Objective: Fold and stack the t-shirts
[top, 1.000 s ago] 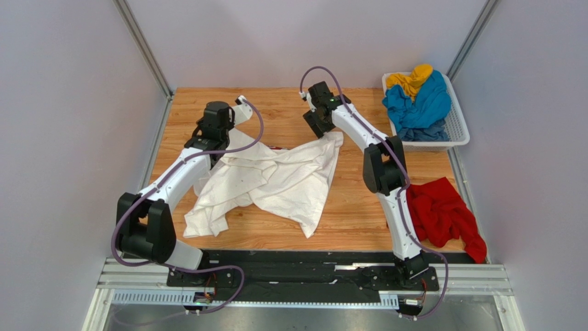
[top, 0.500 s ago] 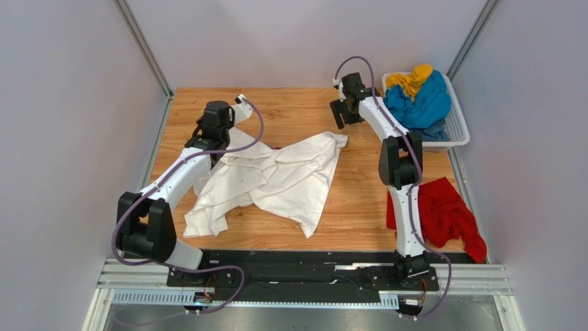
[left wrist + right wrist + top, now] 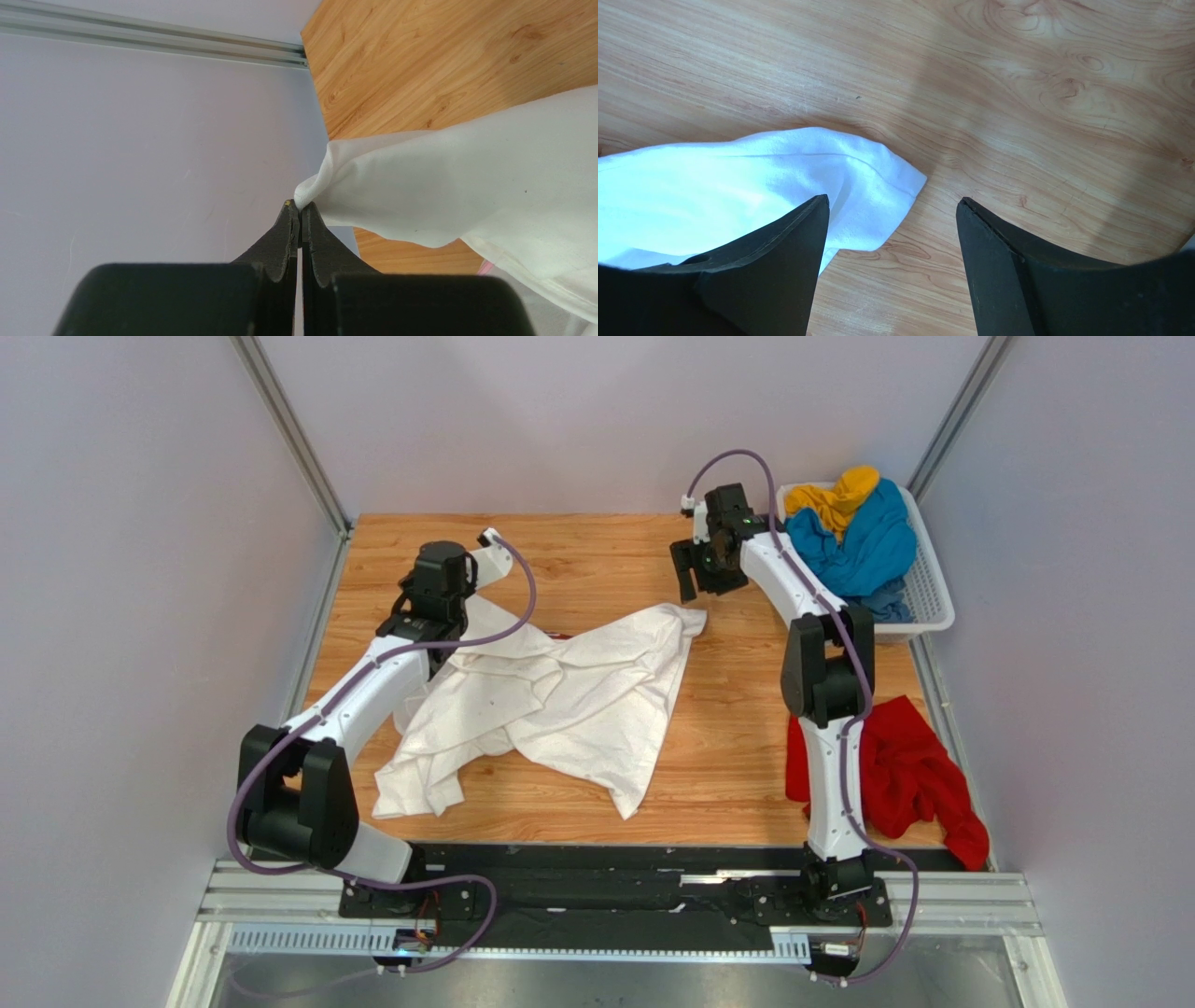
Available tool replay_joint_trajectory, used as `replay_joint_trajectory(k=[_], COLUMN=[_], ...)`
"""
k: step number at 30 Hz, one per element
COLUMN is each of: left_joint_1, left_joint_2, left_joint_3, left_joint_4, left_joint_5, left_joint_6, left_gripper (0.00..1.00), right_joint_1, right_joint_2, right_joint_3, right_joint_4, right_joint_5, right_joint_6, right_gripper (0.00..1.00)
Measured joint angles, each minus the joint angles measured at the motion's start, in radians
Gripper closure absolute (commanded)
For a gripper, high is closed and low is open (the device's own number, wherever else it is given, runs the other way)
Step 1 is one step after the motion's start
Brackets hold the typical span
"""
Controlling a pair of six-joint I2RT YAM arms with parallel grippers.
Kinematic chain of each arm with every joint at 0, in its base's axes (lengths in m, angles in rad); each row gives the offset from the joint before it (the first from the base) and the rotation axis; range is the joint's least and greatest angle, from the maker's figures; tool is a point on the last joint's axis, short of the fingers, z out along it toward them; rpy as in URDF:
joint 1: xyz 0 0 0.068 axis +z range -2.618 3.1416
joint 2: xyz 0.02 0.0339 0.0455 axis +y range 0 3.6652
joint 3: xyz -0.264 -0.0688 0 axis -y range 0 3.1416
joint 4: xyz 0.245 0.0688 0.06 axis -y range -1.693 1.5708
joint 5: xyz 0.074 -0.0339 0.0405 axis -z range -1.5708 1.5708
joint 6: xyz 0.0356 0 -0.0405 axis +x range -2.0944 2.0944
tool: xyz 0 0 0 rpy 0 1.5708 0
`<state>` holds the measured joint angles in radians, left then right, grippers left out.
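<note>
The white t-shirt (image 3: 561,700) lies crumpled and spread across the middle of the table. My left gripper (image 3: 449,612) is shut on its far-left edge; in the left wrist view a fold of white cloth (image 3: 449,175) is pinched at the tips of my left gripper (image 3: 300,207). My right gripper (image 3: 690,577) hovers open just beyond the shirt's far-right corner (image 3: 685,620). In the right wrist view that corner (image 3: 871,168) lies flat on the wood, below my open right gripper (image 3: 892,201), which holds nothing.
A white lattice basket (image 3: 933,595) at the far right corner holds a blue t-shirt (image 3: 856,546) and a yellow t-shirt (image 3: 835,493). A red t-shirt (image 3: 905,770) lies bunched at the right edge, behind the right arm. Grey walls close both sides.
My right gripper has shifted a little to the right, near the white shirt's far-right corner. The corner now rests on the table. The left arm has not moved.
</note>
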<state>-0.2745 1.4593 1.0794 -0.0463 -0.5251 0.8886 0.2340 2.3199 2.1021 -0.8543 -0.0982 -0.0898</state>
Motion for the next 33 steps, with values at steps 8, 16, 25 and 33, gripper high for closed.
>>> replay_joint_trajectory(k=[8, 16, 25, 33], left_joint_1=[0.0, 0.0, 0.0, 0.0], left_joint_2=[-0.002, -0.004, -0.004, -0.005], left_joint_3=[-0.027, -0.034, -0.041, -0.046], left_joint_4=[0.006, 0.007, 0.01, 0.013], left_joint_5=[0.0, 0.0, 0.0, 0.0], left_joint_6=[0.0, 0.006, 0.007, 0.007], left_gripper=[1.0, 1.0, 1.0, 1.0], right_joint_1=[-0.015, -0.019, -0.019, -0.019], right_joint_2=[-0.009, -0.006, 0.026, 0.037], right_joint_3=[-0.017, -0.018, -0.02, -0.021], right_joint_4=[0.0, 0.0, -0.002, -0.001], right_joint_5=[-0.018, -0.037, -0.055, -0.061], right_joint_6=[0.0, 0.0, 0.004, 0.008], right_gripper=[0.3, 0.3, 0.3, 0.34])
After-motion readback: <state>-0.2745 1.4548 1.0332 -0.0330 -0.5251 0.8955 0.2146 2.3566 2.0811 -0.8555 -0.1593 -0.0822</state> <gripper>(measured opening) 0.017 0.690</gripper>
